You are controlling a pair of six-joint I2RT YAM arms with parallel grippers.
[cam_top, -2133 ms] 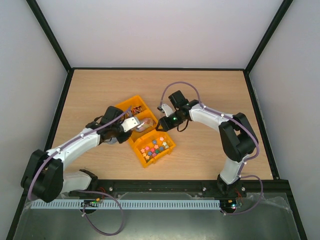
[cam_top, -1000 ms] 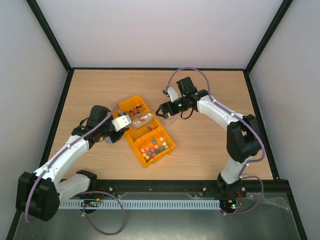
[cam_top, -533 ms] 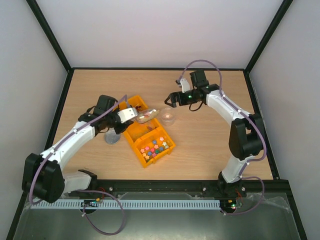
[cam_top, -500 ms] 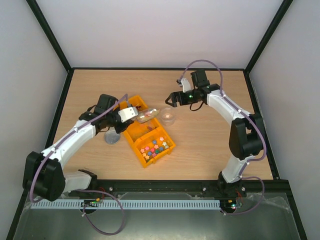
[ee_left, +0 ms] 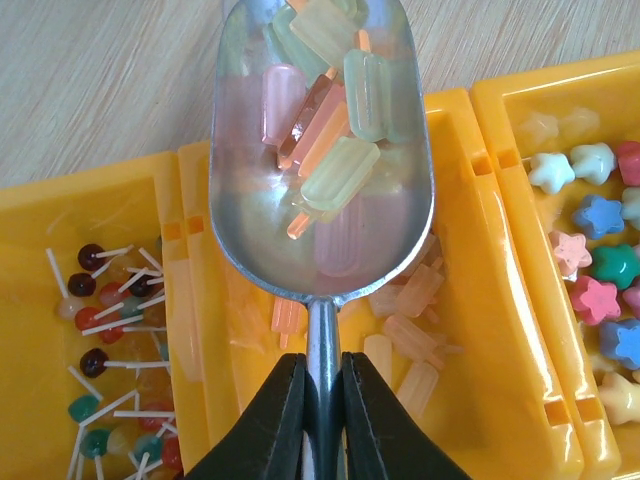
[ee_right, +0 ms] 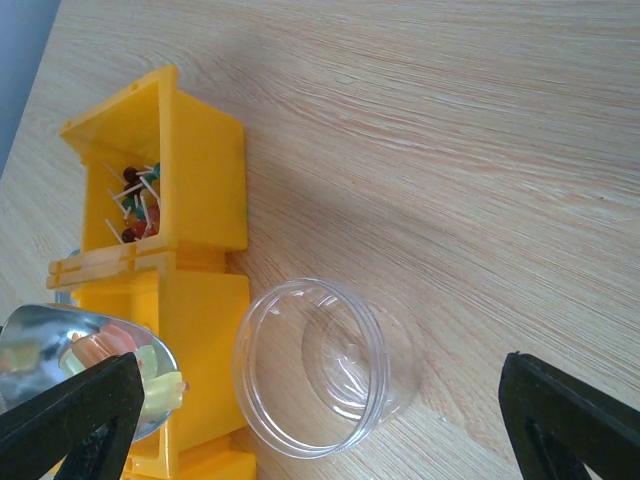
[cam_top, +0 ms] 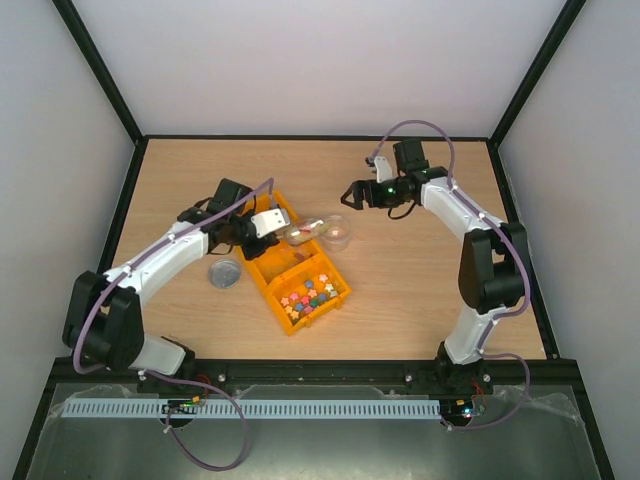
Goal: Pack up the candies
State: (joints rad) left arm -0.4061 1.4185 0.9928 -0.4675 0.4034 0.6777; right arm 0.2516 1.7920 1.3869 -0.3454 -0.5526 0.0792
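Fingers (ee_left: 285,410) of your left gripper (ee_left: 322,368) are pressed onto the thin handle of the metal scoop (ee_left: 240,215), pinching it from both sides. The scoop's bowl is loaded with the candies (ee_left: 340,175) (pastel ice-lolly shapes in pink, orange and pale green). It hangs above the middle compartment of the yellow bin (ee_left: 480,330), where more of the same kind lie. The compartment on one side holds lollipops (ee_left: 105,325); the one on the other side holds star-shaped sweets (ee_left: 598,295). In the overhead view the scoop's tip is near the clear round tub (cam_top: 336,232), which stands upright on the table (cam_top: 430,290) just beside the bin. Your right gripper (cam_top: 353,194) sits beyond the tub and apart from it, its fingers (ee_right: 570,420) spread wide and holding nothing. A round clear disc (cam_top: 224,273) lies on the table near your left arm.
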